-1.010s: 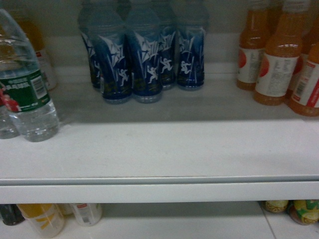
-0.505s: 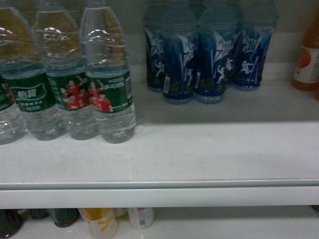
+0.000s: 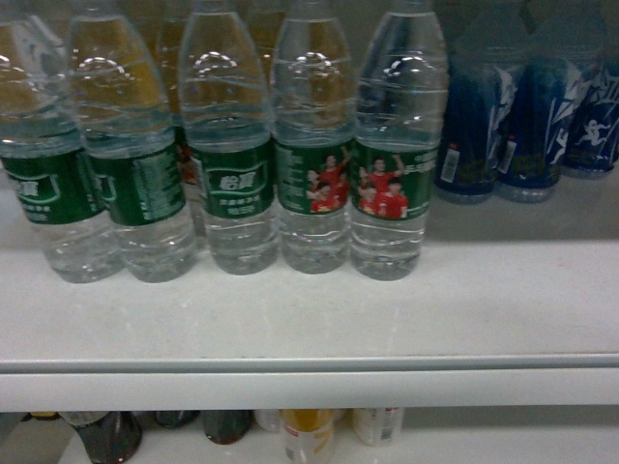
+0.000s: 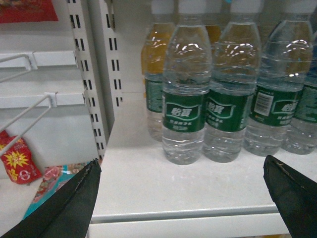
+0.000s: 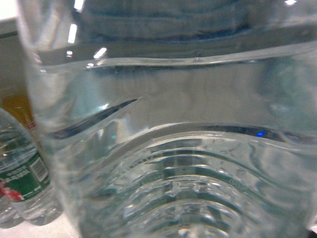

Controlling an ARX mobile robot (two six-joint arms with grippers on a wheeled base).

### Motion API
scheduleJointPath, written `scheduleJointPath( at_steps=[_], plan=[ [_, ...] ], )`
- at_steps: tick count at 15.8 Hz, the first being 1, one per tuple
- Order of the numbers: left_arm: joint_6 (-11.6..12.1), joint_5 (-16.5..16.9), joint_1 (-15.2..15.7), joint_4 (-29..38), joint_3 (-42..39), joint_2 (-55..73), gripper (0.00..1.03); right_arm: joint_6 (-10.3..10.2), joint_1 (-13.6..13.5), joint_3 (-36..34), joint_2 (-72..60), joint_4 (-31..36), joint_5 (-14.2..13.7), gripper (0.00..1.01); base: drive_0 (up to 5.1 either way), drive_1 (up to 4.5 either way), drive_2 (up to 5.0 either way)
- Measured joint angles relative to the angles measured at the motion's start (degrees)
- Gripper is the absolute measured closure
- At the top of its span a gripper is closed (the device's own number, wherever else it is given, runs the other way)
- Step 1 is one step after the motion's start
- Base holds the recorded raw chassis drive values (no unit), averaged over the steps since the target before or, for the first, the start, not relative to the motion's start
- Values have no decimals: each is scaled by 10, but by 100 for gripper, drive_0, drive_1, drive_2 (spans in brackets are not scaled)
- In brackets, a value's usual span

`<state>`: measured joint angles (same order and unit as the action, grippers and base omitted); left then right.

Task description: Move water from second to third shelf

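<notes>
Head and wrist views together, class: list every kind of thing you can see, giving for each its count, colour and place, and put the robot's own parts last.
water bottles: five in the front row, clear with green labels, left and middle of the shelf
blue bottles: at least three, dark blue wraps with white figures, right of the water
orange drink bottles: count unclear, amber, behind the water row
shelf: one, white, under the bottles
lower-shelf bottles: several, dark, yellow and white, only their lower parts show
slotted upright: one, white, left of the shelf
snack packets: red, far left, on the next rack
close-up bottle: one, clear, fills the right wrist view
left gripper: black fingers apart, before the shelf edge
</notes>
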<state>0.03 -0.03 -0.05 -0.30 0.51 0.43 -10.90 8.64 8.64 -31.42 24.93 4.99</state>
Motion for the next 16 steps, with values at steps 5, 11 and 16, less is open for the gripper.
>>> scheduleJointPath(
  at_steps=[5,11,16],
  plan=[
    [0,0,0,1,0,0,5,0,0,0,0,0,2,60,-482,245,245],
    [0,0,0,0,0,0,5,0,0,0,0,-1,0,60,-490,242,242],
    [0,-1,0,2,0,0,5,0,-3,0,0,-2,7,60,-99,50,50]
  ],
)
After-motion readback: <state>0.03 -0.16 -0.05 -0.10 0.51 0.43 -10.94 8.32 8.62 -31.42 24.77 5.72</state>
